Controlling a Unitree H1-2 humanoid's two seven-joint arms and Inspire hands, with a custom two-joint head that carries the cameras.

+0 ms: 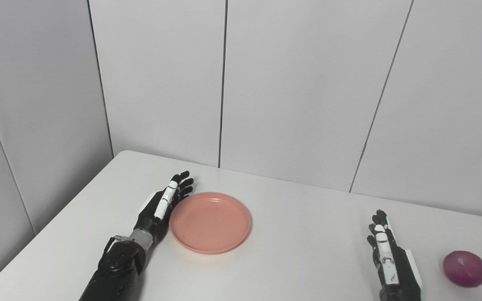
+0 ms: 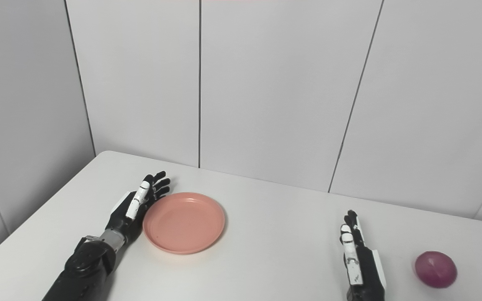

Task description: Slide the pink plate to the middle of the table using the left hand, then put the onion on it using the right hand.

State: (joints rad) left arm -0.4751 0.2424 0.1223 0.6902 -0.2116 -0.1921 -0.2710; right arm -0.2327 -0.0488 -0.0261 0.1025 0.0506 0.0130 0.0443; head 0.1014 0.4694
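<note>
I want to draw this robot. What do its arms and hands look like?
Both arms are glossy black and bulky. The left hand is black with a white strip along one finger, a white patch at its outer edge and a silver metal ring at the wrist. The right hand is black too, with white finger segments and a white panel on its side. The fingers are slim with dark tips. No loose cables show.

Left hand (image 2: 137, 205) flat against the pink plate (image 2: 183, 222); right hand (image 2: 356, 259) open near the onion (image 2: 436, 269).
</note>
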